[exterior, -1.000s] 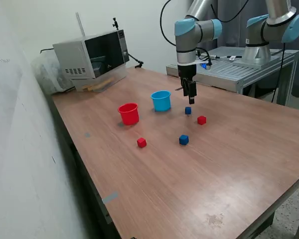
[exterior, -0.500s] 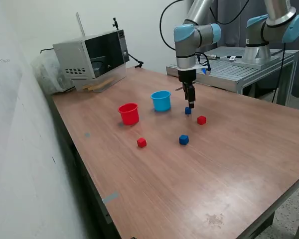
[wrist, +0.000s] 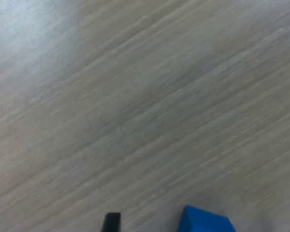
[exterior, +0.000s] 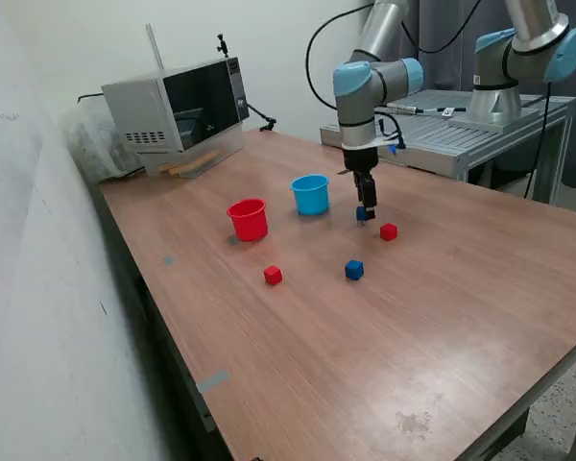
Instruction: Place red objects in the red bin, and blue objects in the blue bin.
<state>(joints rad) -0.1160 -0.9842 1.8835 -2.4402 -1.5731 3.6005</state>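
Observation:
My gripper (exterior: 366, 209) is low over the table, just to the exterior view's right of the light blue bin (exterior: 310, 194). Its jaws are open and stand on either side of a dark blue cube (exterior: 363, 215). In the wrist view this cube (wrist: 205, 220) lies between the fingertips (wrist: 112, 221), with a gap on each side. The red bin (exterior: 249, 219) stands to the exterior view's left of the blue bin. A red cube (exterior: 389, 231), a second blue cube (exterior: 354, 270) and a second red cube (exterior: 273, 276) lie loose on the table.
A microwave (exterior: 178, 110) sits at the table's back corner on the exterior view's left. A second robot arm (exterior: 518, 58) stands on a metal bench (exterior: 461, 134) behind the table. A wall runs along the exterior view's left.
My gripper has come down from above the table to the level of the blue cube beside the blue bin. The cubes and bins have not moved.

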